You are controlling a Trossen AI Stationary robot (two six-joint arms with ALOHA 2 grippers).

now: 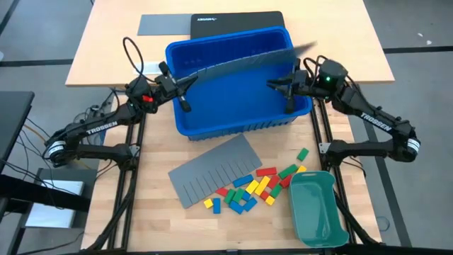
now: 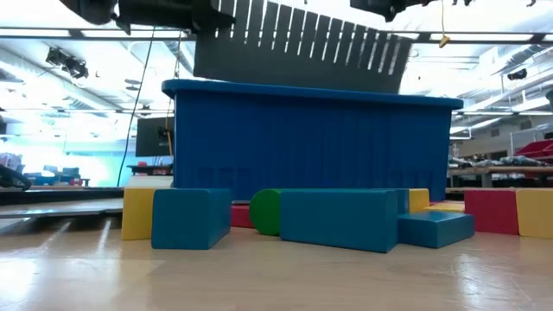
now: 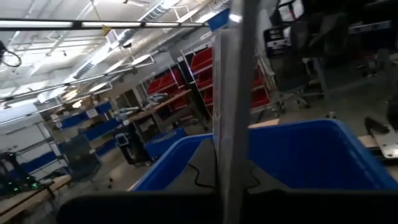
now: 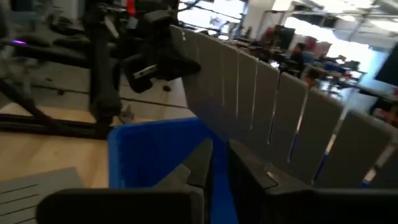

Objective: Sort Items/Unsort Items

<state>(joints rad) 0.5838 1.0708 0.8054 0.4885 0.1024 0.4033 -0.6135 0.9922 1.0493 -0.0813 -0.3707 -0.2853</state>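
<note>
Overhead only, teal tray [image 1: 316, 207]

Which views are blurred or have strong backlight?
Low view: bright room behind leaves the blue bin rather dark; the nearest blocks look soft. Left wrist view: the grey divider sheet is blurred, close to the lens. High view: evenly lit.

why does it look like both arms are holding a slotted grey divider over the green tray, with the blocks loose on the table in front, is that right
Not quite: the grey divider is held over the blue bin, not the green tray, which sits apart by the blocks. The high view shows it. Only the left gripper holds an end, and the blocks lie loose on the table.
</note>
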